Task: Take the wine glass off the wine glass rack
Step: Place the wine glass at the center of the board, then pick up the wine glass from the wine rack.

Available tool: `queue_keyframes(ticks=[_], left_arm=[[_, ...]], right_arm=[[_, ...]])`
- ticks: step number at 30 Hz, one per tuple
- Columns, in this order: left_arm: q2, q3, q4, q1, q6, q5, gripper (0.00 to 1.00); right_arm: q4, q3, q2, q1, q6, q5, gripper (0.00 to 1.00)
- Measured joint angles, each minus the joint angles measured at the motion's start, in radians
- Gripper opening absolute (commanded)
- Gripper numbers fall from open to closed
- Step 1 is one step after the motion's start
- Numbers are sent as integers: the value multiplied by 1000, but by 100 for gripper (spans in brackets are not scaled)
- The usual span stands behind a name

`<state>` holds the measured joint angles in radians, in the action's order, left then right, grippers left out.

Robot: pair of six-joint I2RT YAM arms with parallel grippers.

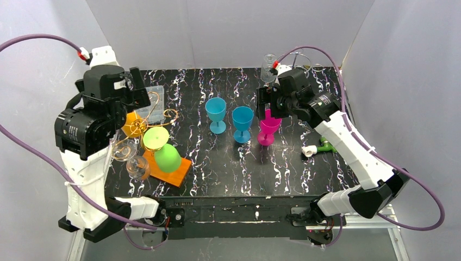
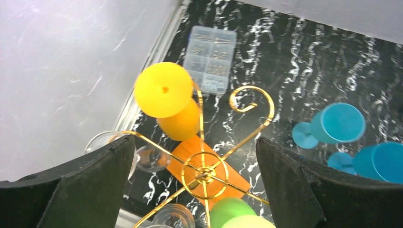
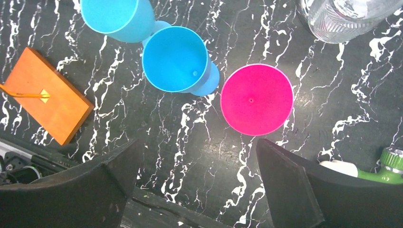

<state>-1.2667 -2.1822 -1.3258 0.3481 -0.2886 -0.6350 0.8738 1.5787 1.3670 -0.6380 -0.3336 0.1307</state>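
Observation:
A gold wire rack (image 1: 157, 111) on an orange wooden base (image 1: 174, 171) stands at the left. A yellow-orange glass (image 1: 133, 125), a green glass (image 1: 163, 152) and two clear glasses (image 1: 138, 167) hang from it upside down. In the left wrist view I see the rack's hub (image 2: 205, 172), the yellow-orange glass (image 2: 168, 97), the green glass (image 2: 233, 213) and two clear glasses (image 2: 147, 159). My left gripper (image 2: 196, 145) is open and empty above the hub (image 1: 138, 92). My right gripper (image 3: 197, 142) is open and empty, above the table beside a pink glass (image 3: 256, 99).
Two blue glasses (image 1: 216, 114) (image 1: 242, 123) and the pink glass (image 1: 268, 129) stand upright mid-table. A clear parts box (image 1: 152, 103) lies behind the rack. A clear ribbed glass (image 1: 268, 68) stands at the back. A green-and-white pipe fitting (image 1: 321, 148) lies at the right.

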Motion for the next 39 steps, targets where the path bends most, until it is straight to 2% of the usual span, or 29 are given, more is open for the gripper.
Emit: queue_keyframes(ticks=[4,9,15,22,39], left_arm=[[-39,-11,-17,-134,-8,11,98],[-134,-10,-14,-325,-22,119,98],[-214,-3,10,-459,-26,249,98],[-219,70,34,-524,-26,335,96],[-233,93,46,-536,-36,392,88]], right_arm=[[10,21,-1,0,12,-40,98],[18,29,-1,0,23,-117,98],[18,26,-32,0,23,-172,98],[14,-2,-44,-2,23,-190,98],[14,-5,-58,-4,24,-187,98]])
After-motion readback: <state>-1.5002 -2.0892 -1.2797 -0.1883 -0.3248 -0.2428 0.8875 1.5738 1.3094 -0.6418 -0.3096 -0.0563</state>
